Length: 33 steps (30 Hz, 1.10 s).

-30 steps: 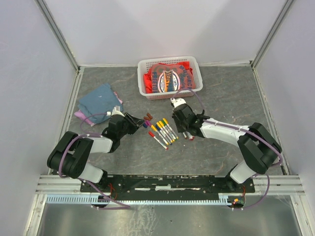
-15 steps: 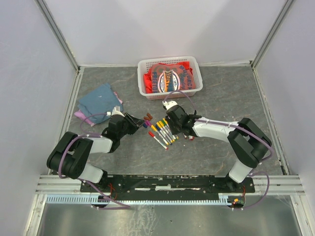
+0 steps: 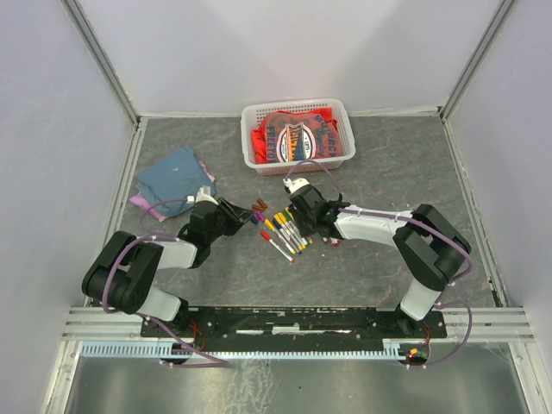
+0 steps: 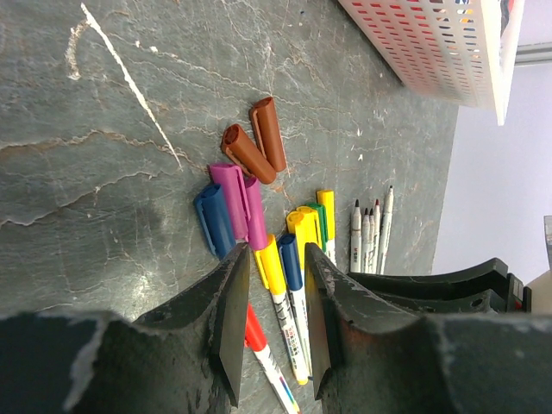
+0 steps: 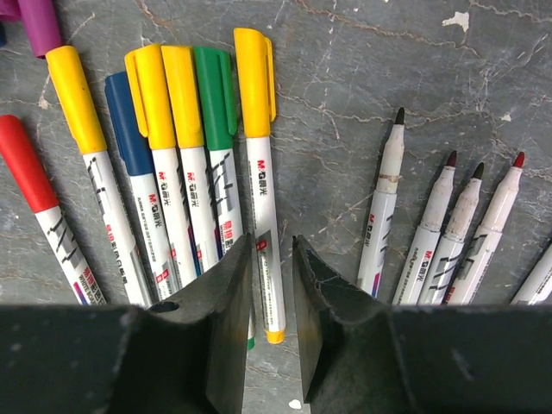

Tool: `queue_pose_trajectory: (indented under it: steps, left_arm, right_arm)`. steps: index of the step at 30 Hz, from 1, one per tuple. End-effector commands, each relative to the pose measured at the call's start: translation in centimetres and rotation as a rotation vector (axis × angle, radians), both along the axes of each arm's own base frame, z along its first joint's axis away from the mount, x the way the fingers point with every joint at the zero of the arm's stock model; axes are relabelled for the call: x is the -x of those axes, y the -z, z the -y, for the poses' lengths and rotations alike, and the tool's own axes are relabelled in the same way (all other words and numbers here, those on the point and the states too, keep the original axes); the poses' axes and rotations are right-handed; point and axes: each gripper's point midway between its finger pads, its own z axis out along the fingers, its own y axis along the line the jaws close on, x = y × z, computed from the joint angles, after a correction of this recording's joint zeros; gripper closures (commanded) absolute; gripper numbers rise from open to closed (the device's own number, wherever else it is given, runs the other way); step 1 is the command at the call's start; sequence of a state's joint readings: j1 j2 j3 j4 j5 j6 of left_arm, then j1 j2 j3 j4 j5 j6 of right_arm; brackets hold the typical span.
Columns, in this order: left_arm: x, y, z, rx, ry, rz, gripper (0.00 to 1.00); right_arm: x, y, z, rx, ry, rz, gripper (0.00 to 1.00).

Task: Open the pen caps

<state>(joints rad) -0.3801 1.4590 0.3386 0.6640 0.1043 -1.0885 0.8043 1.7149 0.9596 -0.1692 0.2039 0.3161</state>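
Note:
Several capped pens point(image 5: 185, 164) with white barrels and red, yellow, blue and green caps lie side by side; in the top view they are at the table's middle point(image 3: 283, 233). Several uncapped pens point(image 5: 431, 224) lie to their right. Loose pen caps point(image 4: 246, 185) in brown, purple and blue lie in a small cluster, seen in the top view point(image 3: 257, 208). My right gripper point(image 5: 271, 248) is open, its jaws on either side of the barrel of the rightmost yellow-capped pen point(image 5: 259, 155), low over the table point(image 3: 302, 211). My left gripper point(image 4: 276, 259) is open and empty, just short of the capped pens point(image 3: 235, 212).
A white basket point(image 3: 345, 129) with red cloth stands at the back centre. Folded blue and pink cloths point(image 3: 172, 181) lie at the left. Grey walls and metal rails bound the stone-patterned table.
My right gripper has moved left, from over the uncapped pens to over the capped pens. The left arm has not moved.

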Motion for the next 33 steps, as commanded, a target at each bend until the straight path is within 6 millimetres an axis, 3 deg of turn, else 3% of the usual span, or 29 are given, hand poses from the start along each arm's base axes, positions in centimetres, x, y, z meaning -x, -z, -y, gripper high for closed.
queue_pose_trajectory:
  steps: [1, 16, 23, 28, 33]
  left_arm:
    - [-0.6, -1.3, 0.1, 0.005, 0.002, 0.065, 0.62]
    - [-1.0, -2.5, 0.8, 0.029, 0.012, 0.091, 0.61]
    - [-1.3, -3.6, 2.0, 0.061, 0.052, 0.105, 0.49]
    - [-1.4, -4.9, 3.4, 0.128, 0.099, 0.142, 0.43]
    - [-1.4, -6.5, 5.8, 0.207, 0.188, 0.187, 0.42]
  right_arm:
    - [-1.5, -1.3, -1.2, -0.029, 0.001, 0.054, 0.68]
    - [-1.1, 0.2, -0.8, -0.002, 0.011, 0.021, 0.71]
    - [-0.9, 0.6, -0.6, 0.002, 0.014, 0.012, 0.94]
    - [-1.3, -0.5, -0.6, -0.012, 0.021, 0.045, 0.99]
    - [-1.6, -3.0, -0.9, -0.062, 0.007, 0.104, 0.99]
